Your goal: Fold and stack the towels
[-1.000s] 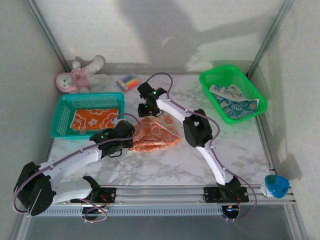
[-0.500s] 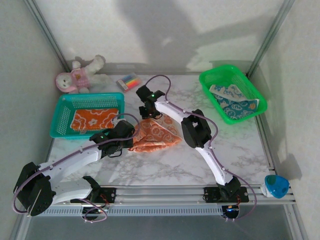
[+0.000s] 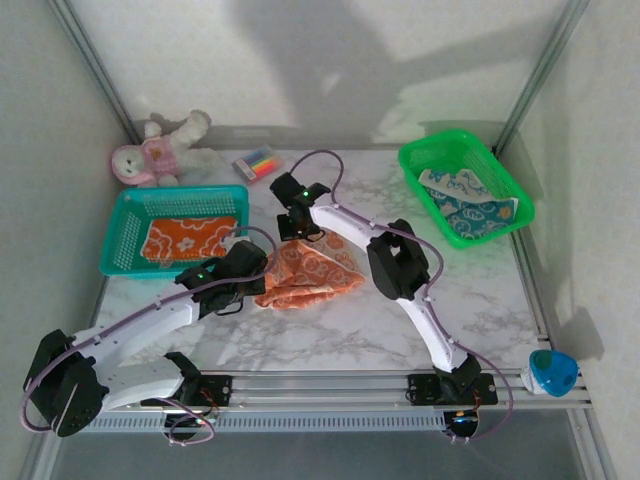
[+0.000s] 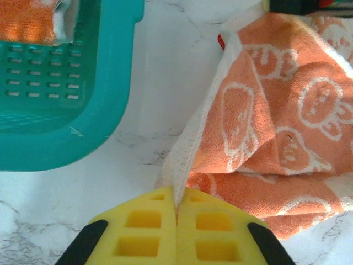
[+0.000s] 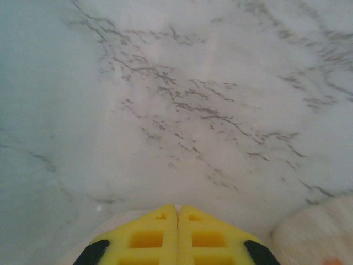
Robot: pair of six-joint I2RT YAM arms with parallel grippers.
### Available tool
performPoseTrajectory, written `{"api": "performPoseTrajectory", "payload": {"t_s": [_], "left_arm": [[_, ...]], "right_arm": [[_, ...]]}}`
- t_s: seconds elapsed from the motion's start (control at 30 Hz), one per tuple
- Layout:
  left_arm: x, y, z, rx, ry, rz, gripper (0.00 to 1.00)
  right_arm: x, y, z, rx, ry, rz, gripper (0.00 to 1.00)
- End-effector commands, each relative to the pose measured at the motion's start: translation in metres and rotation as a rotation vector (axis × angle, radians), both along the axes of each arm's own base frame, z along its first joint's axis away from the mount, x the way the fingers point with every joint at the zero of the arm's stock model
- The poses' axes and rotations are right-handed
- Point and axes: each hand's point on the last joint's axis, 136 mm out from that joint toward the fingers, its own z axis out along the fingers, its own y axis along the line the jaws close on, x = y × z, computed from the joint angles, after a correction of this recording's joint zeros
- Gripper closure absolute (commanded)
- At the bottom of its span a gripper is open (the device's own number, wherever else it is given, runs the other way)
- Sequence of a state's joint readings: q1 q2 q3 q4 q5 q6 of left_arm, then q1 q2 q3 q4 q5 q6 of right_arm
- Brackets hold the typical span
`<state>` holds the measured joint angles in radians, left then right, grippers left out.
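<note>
A crumpled pale orange towel with white bunny prints lies on the marble table between the arms. My left gripper is at its near-left edge. In the left wrist view the yellow pads are shut on the white hem of this towel. My right gripper is at the towel's far corner. Its pads are shut with a sliver of white cloth between the tips. A bright orange towel lies flat in the teal basket. A white and blue towel sits in the green basket.
A pink-and-white plush toy and a pack of coloured markers lie at the back left. A blue object sits at the near right corner. The teal basket is close to the left of my left gripper.
The right gripper has closed at the towel's far corner and shifted slightly to the left. The left gripper has stayed shut on the near edge.
</note>
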<state>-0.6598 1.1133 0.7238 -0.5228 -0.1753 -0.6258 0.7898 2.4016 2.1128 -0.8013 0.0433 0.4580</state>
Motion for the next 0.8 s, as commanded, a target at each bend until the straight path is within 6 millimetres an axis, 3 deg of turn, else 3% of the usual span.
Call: {"api": "performPoseTrajectory", "payload": {"t_s": [0.0,0.2,0.27,0.57,0.77], "left_arm": [[0.015,-0.003,0.038,-0.022,-0.097,0.019,1.0],[0.042,-0.011,0.098,-0.019,-0.236,0.012,1.0],[0.053,-0.016,0.122,-0.014,-0.283,0.004,1.0],[0.106,-0.034,0.226,0.089,-0.499,-0.025,1.0],[0.144,-0.049,0.278,0.153,-0.607,-0.035,1.0]], "right_arm": [[0.012,-0.011,0.088,0.064,-0.165,-0.053,1.0],[0.021,-0.047,0.176,0.124,-0.338,-0.111,1.0],[0.027,-0.07,0.208,0.145,-0.4,-0.137,1.0],[0.025,-0.136,0.341,0.252,-0.706,-0.19,1.0],[0.03,-0.164,0.394,0.298,-0.869,-0.233,1.0]]}}
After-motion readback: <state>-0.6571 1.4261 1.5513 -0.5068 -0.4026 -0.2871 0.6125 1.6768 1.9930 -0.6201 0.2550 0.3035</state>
